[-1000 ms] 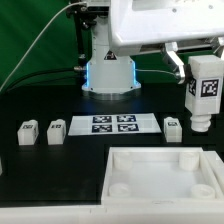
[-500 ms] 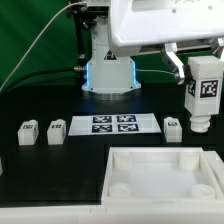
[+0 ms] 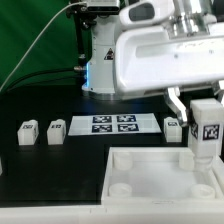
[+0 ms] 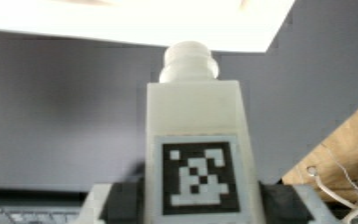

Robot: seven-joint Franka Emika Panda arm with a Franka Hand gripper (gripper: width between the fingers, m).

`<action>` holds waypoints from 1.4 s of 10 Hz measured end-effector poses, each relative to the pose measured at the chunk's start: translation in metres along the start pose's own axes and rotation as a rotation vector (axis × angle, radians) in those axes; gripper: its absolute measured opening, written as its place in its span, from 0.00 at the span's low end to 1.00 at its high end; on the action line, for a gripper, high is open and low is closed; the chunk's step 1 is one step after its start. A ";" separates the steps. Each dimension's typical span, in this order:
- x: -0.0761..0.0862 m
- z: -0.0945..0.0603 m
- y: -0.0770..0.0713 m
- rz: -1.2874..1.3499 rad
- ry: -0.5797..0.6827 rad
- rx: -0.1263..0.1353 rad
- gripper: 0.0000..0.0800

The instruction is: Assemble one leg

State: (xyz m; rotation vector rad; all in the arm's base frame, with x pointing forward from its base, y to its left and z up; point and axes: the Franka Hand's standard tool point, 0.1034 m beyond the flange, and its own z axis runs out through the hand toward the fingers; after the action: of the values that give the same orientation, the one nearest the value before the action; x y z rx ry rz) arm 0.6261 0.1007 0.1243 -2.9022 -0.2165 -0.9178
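Over the tray-like piece (image 3: 150,160), at its far corner on the exterior view's right, the leg (image 3: 206,135) hangs upright in the gripper (image 3: 203,108). The jaws are clamped on it. In the wrist view grey fingers (image 4: 105,205) press against the leg (image 4: 197,120) on either side of its tagged face. Its rounded peg points toward the white tray-like piece (image 4: 140,20). I cannot tell whether the leg touches the tray or hangs just above it.

The leg's label is a square black-and-white pattern with no letters. It is large and clear in the wrist view and small and less sharp in the exterior one.

Beyond the tray's far edge lies the marker board (image 3: 115,124), carrying four similar tags. One loose leg (image 3: 173,127) stands between the tray's far edge and the arm (image 3: 160,55), near the held one. Two more (image 3: 56,131) (image 3: 27,132) stand side by side beyond the tray's far corner on the exterior view's left. Their small tags are too tiny to make out.

The arm's white bulk hides much of the table (image 3: 40,100) behind the tray, and the tray itself is cut off by the picture's edge. A blue glow (image 3: 88,72) shows by the arm's base.
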 end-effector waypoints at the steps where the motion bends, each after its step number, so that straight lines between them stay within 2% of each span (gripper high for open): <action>1: -0.007 0.005 0.000 0.002 -0.011 0.001 0.37; 3: -0.018 0.014 -0.002 0.001 -0.016 0.003 0.37; 10: -0.038 0.031 -0.004 0.005 -0.040 0.007 0.37; 14: -0.038 0.033 -0.006 0.005 0.001 0.003 0.37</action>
State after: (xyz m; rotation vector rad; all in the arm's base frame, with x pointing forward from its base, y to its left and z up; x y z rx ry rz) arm 0.6133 0.1065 0.0759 -2.8976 -0.2102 -0.9178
